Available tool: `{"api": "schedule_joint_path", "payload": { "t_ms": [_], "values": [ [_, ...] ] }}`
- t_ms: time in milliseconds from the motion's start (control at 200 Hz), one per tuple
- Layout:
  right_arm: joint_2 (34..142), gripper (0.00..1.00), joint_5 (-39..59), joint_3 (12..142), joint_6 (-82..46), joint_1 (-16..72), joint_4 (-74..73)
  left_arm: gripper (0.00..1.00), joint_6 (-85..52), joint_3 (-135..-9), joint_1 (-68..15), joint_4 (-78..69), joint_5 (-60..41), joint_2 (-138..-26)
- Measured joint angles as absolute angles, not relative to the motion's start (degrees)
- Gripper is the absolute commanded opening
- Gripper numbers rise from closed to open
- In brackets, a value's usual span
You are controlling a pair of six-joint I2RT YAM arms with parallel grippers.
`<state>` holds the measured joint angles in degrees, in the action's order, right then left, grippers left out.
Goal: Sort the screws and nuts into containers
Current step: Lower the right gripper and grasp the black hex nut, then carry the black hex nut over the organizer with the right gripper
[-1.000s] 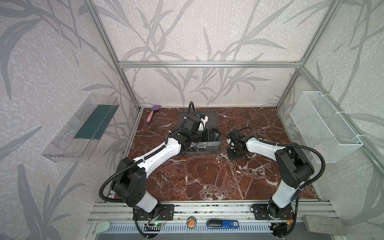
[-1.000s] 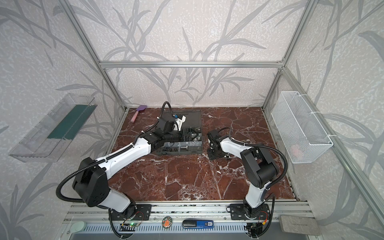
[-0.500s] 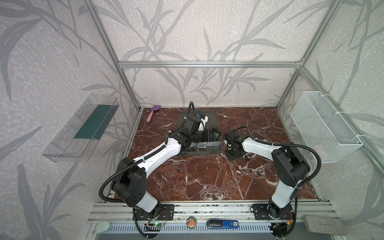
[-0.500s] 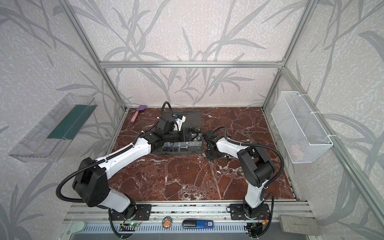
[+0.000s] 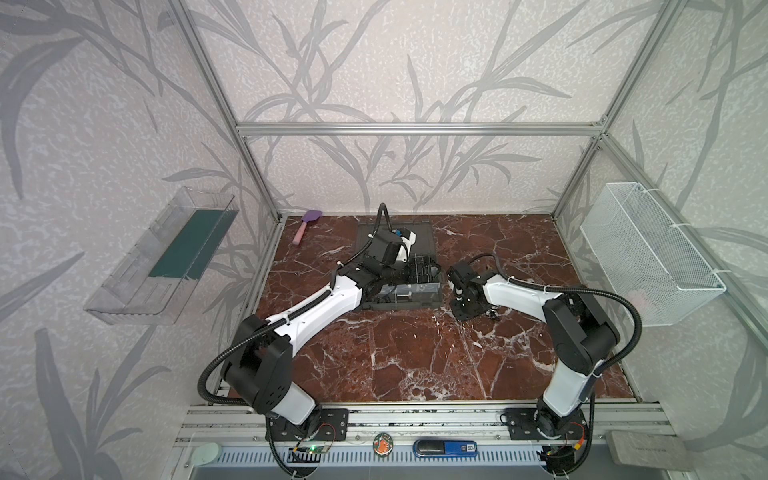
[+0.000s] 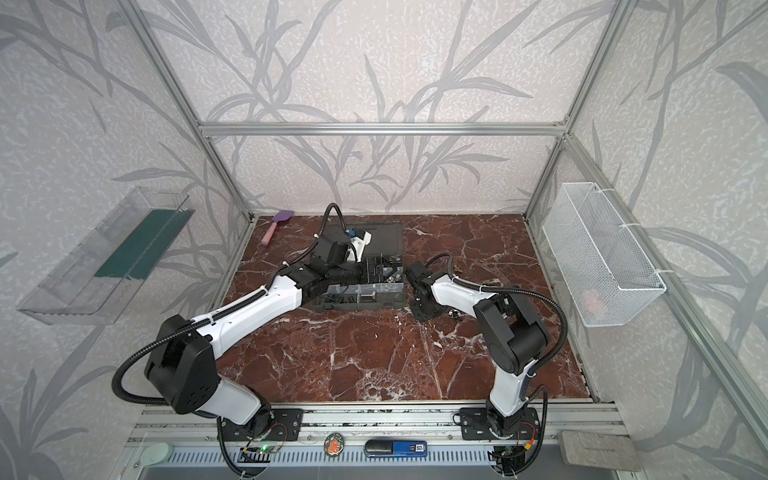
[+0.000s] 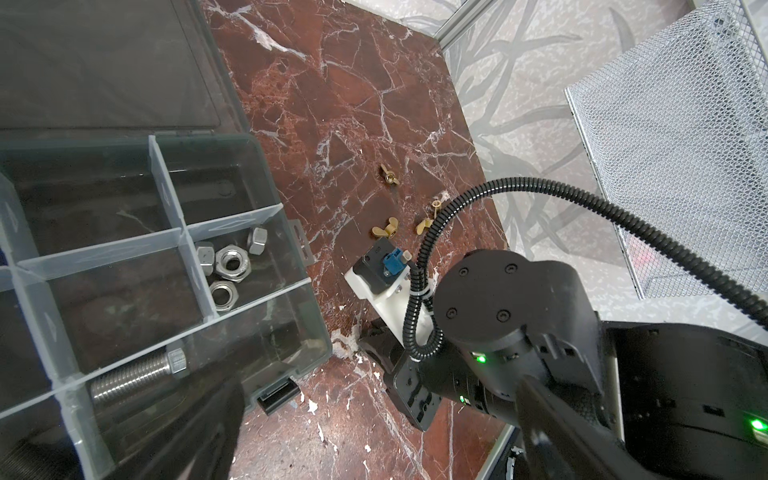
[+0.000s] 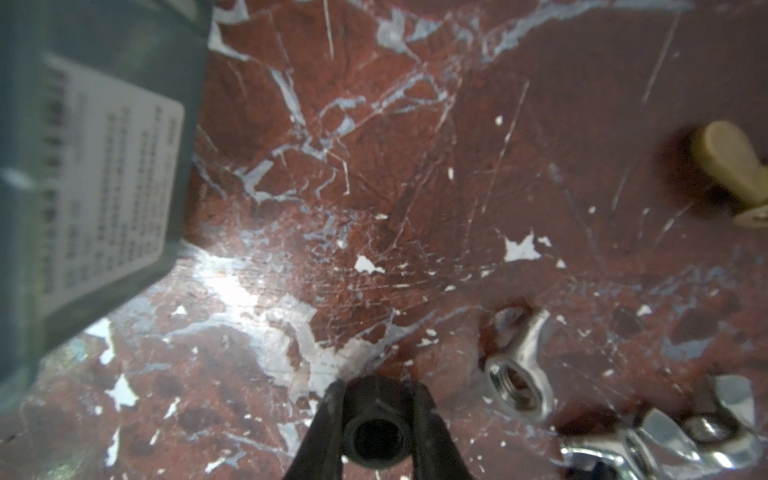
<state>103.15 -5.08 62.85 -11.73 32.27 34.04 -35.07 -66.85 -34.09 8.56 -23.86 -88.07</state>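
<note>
The dark grey organizer case (image 5: 401, 300) (image 6: 357, 301) lies open at the back middle, lid flat behind it. One of its containers (image 7: 249, 266) holds several silver hex nuts (image 7: 230, 262); another holds a threaded silver bolt (image 7: 137, 374). My left gripper (image 5: 422, 270) (image 7: 374, 436) hovers open over the case's right end, empty. My right gripper (image 5: 467, 309) (image 8: 376, 432) is low at the table just right of the case (image 8: 83, 166), shut on a small black fastener (image 8: 376, 438) with a round hole. Silver wing nuts (image 8: 517, 374) and a brass wing nut (image 8: 731, 170) lie beside it.
Three brass wing nuts (image 7: 388, 176) lie on the marble beyond the right arm (image 7: 511, 316). A purple spatula (image 5: 307, 226) rests at the back left. A white wire basket (image 5: 648, 253) hangs on the right wall, a clear tray with a green base (image 5: 178, 253) on the left wall.
My right gripper's jaws have drawn together onto the black fastener, and its wrist has turned a little. The left arm has stayed still.
</note>
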Motion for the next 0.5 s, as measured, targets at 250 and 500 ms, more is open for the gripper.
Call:
{"api": "schedule_joint_path", "payload": {
  "t_ms": [250, 500],
  "values": [
    [101.80, 0.15, -4.95, 65.82, -11.70, 32.27, 36.84, 0.99, -34.09, -66.85, -33.17, 9.19, -23.22, -86.70],
    [99.57, 0.15, -4.23, 73.89, -11.07, 32.27, 39.35, 1.00, -34.68, -68.97, -29.71, 13.15, -22.76, -85.14]
  ]
}}
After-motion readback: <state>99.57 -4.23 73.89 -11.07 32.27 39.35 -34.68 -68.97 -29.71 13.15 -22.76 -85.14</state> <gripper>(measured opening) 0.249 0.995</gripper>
